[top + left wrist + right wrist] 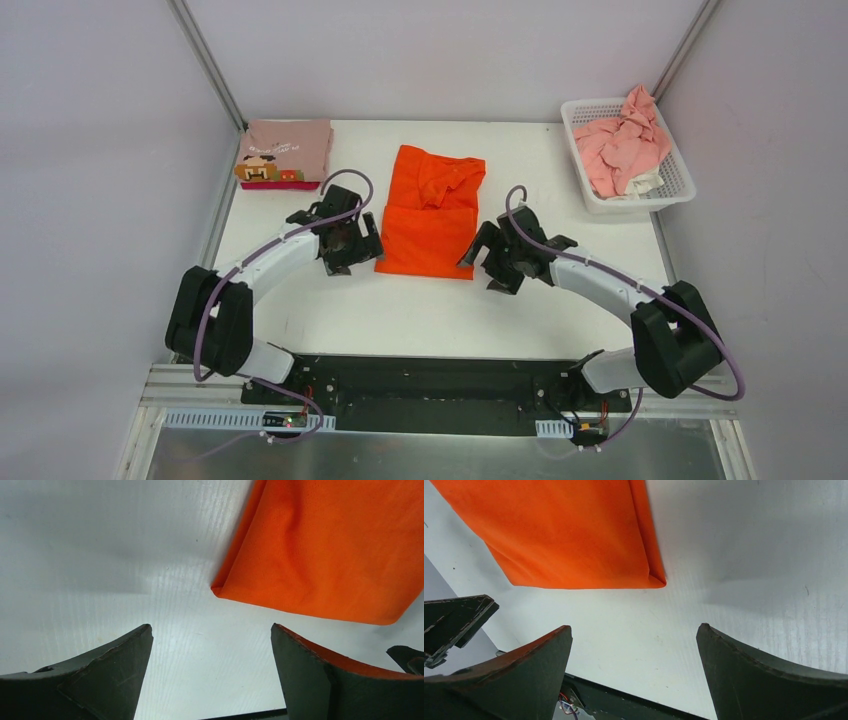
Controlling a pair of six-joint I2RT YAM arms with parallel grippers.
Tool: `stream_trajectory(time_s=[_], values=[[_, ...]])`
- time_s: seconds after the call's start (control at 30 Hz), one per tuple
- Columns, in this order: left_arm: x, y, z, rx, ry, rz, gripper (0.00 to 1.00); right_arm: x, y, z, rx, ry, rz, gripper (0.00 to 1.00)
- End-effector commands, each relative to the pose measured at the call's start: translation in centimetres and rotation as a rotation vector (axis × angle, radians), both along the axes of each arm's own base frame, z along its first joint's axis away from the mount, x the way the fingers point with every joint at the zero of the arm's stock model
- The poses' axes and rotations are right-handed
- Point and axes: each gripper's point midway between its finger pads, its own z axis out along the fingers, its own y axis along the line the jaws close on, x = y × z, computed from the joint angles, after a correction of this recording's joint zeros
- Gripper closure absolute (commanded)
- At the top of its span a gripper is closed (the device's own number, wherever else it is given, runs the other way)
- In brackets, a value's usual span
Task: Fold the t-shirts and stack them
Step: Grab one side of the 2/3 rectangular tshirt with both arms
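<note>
Orange shirt (428, 215) lies part-folded on the table (420, 315), its long axis running away from the bases. It sits between the left gripper (348, 243) and right gripper (497, 262), both equally near.

Left wrist: fingers spread and empty, cloth ahead-right.

Right wrist: fingers spread and empty, cloth ahead-left.

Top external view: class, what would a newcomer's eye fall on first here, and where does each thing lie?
The bright orange cloth t-shirt lies partly folded at centre, with the left end effector and right end effector open at its near corners. A folded dusty-pink t-shirt with a pixel face sits far left; crumpled light pink t-shirts fill the white plastic lattice basket far right.
</note>
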Motion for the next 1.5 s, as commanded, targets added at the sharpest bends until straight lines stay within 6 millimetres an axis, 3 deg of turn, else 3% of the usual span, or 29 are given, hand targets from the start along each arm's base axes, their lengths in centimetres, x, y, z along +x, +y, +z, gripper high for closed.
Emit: stream_trajectory(time_s=[0.0, 0.13, 0.3, 0.37, 0.43, 0.6, 0.63, 0.87, 1.2, 1.33, 1.4, 1.47], values=[[0.9, -0.7, -1.7, -0.028, 0.027, 0.02, 0.2, 0.9, 1.0, 0.3, 0.058, -0.017, -0.031, 0.01], [1.1, -1.2, -3.2, -0.032, 0.07, 0.011, 0.32, 1.3, 0.5, -1.0, 0.018, -0.005, -0.057, 0.02], [0.6, -1.4, -4.9, -0.037, 0.117, 0.002, 0.39, 1.4, 0.2, -2.1, -0.004, 0.013, -0.079, 0.05], [0.4, -1.9, -5.4, -0.057, 0.136, -0.008, 0.46, 1.3, 0.1, -2.6, -0.009, 0.024, -0.084, 0.07], [0.1, -2.1, -5.8, -0.07, 0.158, -0.014, 0.57, 1.2, 0.1, -2.7, -0.008, 0.028, -0.089, 0.09], [-0.7, -2.3, -6.5, -0.091, 0.184, -0.007, 0.97, 1.1, 0.0, -2.7, 0.01, 0.014, -0.108, 0.16], [-0.7, -2.3, -6.6, -0.091, 0.183, -0.006, 1.0, 1.1, 0.1, -2.8, 0.012, 0.017, -0.108, 0.18], [-0.5, -2.3, -6.8, -0.09, 0.173, 0.003, 1.0, 0.9, 0.6, -3.6, 0.029, 0.047, -0.095, 0.31], [0.0, -1.7, -6.4, -0.067, 0.129, 0.014, 1.0, 1.7, -0.1, -5.2, -0.04, 0.044, -0.12, 0.52], [0.7, -1.7, -5.7, -0.063, 0.095, 0.011, 1.0, 1.9, -0.3, -5.9, -0.062, 0.042, -0.114, 0.75], [1.0, -1.8, -4.9, -0.062, 0.063, 0.007, 1.0, 2.0, 0.0, -5.6, -0.05, 0.039, -0.108, 0.91], [0.9, -1.6, -4.3, -0.049, 0.031, 0.007, 1.0, 1.9, 0.1, -5.1, -0.036, 0.03, -0.099, 1.0]])
